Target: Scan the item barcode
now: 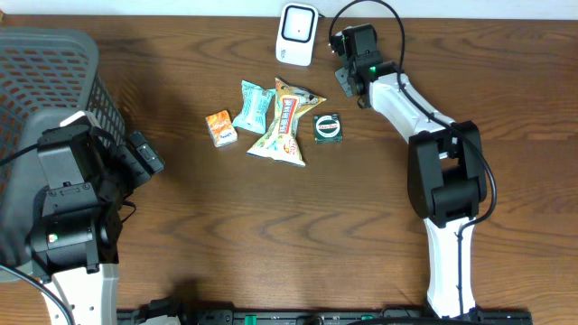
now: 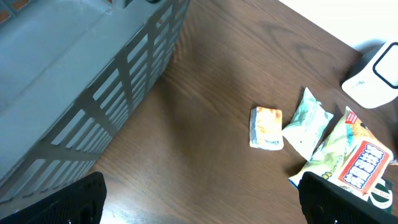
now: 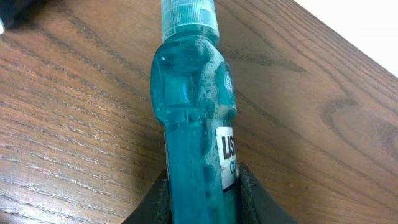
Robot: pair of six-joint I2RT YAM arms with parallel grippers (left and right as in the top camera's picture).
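A teal mouthwash bottle [image 3: 189,106] with a white label lies against the wooden table, its cap pointing away from the camera. My right gripper [image 3: 202,190] is shut on its lower body, one finger pressed to each side. From overhead this gripper [image 1: 348,56] sits at the table's far edge beside the white scanner [image 1: 296,34], and it hides the bottle. My left gripper [image 2: 205,205] stands wide open above bare wood with nothing between its fingers; in the overhead view the left gripper [image 1: 140,155] is next to the basket.
A grey mesh basket [image 1: 54,81] fills the left side. Mid-table lie an orange packet [image 1: 220,127], a pale teal packet [image 1: 254,106], a snack bag [image 1: 284,126] and a small dark green pack [image 1: 327,127].
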